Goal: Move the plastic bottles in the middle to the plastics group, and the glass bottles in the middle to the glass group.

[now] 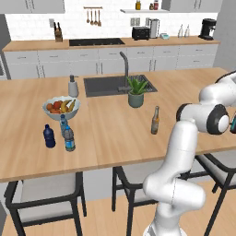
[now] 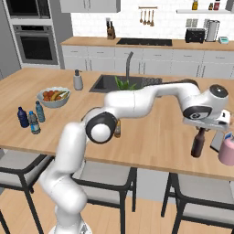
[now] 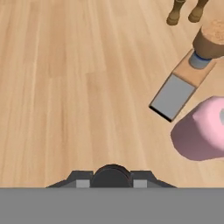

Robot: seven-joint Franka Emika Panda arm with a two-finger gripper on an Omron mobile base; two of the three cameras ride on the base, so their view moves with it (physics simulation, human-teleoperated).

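The near-black dark brown glass beer bottle [image 2: 198,144] hangs upright by its neck, clamped in the end effector [image 2: 201,129] just above the wooden desk [image 2: 151,137], likely bound for the stubby brown bottles [image 3: 186,11] near the pink container [image 2: 227,150].

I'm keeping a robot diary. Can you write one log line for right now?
gripper: shut on dark bottle, carried upright near pink jug | amber bottle: mid-counter | water bottle: beside navy bottle
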